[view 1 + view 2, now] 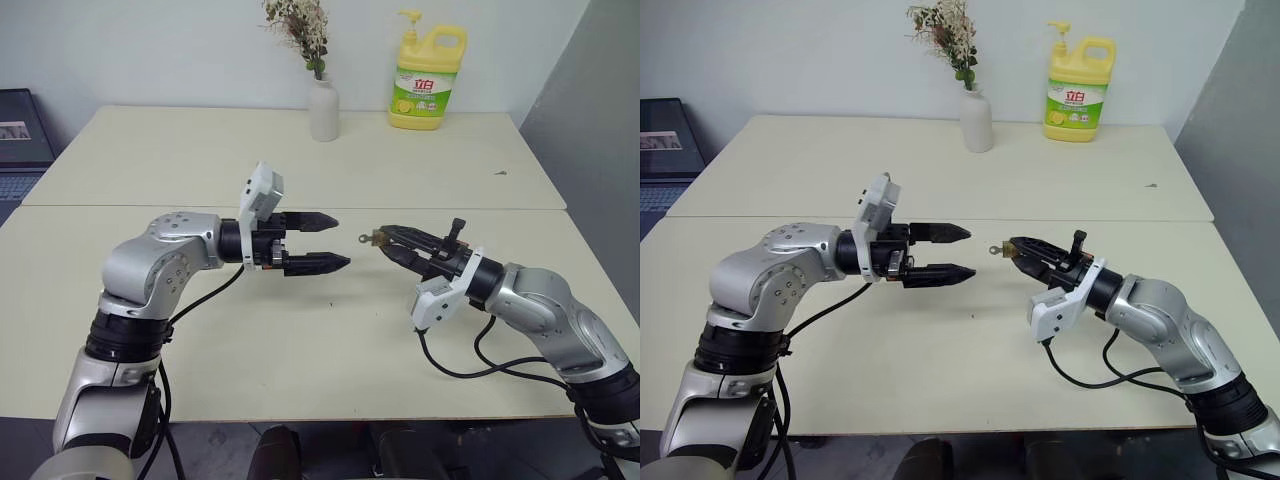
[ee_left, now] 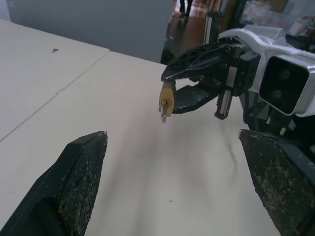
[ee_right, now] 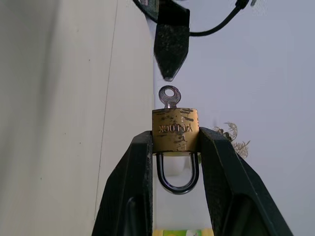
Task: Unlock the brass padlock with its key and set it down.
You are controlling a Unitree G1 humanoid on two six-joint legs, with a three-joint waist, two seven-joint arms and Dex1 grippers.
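**Left eye view: padlock clamped in right claw, left claw wide open facing it**

Surface: two cream tables [image 1: 300,340] butted together, seam running across behind the arms. Near table bare around the arms, both held above it. Far table: white vase [image 1: 323,108] with dried flowers and yellow detergent bottle [image 1: 427,78] by the pale wall. Laptop [image 1: 22,140] off the left edge, grey panel along the right.

Right gripper [image 1: 390,243] is closed partway on the brass padlock [image 3: 175,130], fingers pinching the body's sides, shackle back between them. The key [image 3: 170,96] sits in the keyhole, bow sticking out toward the left gripper [image 1: 325,242].

Left gripper: jaws spread wide, holding nothing, tips near the key, not touching.
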